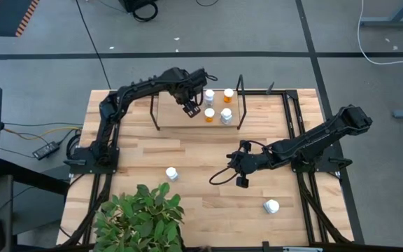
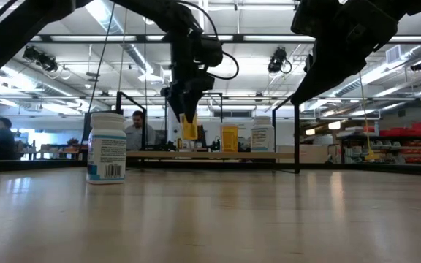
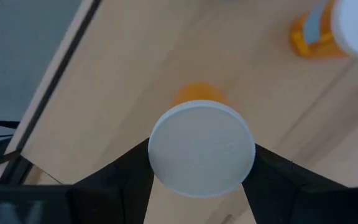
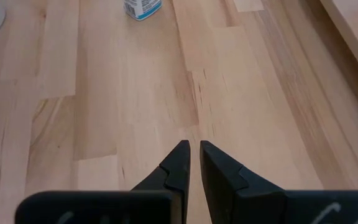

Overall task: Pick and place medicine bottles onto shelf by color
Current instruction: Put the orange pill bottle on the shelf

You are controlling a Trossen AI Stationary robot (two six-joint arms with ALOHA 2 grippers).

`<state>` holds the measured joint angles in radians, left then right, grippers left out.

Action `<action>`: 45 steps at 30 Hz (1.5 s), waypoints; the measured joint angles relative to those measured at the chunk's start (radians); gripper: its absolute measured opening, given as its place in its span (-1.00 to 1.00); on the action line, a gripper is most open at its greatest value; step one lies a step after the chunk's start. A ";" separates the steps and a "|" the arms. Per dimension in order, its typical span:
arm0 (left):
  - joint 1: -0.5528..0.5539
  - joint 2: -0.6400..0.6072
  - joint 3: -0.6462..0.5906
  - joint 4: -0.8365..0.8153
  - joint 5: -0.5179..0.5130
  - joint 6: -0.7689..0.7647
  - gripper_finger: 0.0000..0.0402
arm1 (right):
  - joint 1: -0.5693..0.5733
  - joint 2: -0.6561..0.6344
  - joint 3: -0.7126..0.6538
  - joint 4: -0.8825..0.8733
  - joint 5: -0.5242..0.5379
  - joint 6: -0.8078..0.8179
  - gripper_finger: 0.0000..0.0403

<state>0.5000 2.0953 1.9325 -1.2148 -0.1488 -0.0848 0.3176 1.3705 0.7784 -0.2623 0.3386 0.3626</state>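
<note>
Your left hand [image 1: 190,110] is pinching an orange bottle [image 3: 202,149] over the shelf [image 1: 170,112], where four bottles are standing; two white bottles are sitting on the surface [image 1: 208,203]; right hand [image 1: 242,166] is hovering, pressed together.

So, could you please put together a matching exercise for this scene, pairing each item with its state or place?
Items:
1. left gripper
2. right gripper
3. white bottle nearest the plant
4. shelf

States:
a. shut, with nothing between the fingers
b. carries both orange and white bottles
c. shut on an orange bottle
d. stands upright on the tabletop, off the shelf

Pairs: 1-c, 2-a, 3-d, 4-b
</note>
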 joint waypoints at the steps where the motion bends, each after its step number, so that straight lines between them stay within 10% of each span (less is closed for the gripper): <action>1: -0.003 0.000 0.000 -0.001 0.006 0.002 0.09 | 0.000 0.000 0.000 0.000 0.000 0.000 -0.77; 45: -0.062 0.001 -0.126 0.090 0.030 0.082 0.39 | 0.006 0.000 0.000 0.000 -0.026 0.012 -0.77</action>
<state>0.4381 2.0964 1.8061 -1.1244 -0.1190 -0.0032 0.3241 1.3705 0.7785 -0.2626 0.3122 0.3748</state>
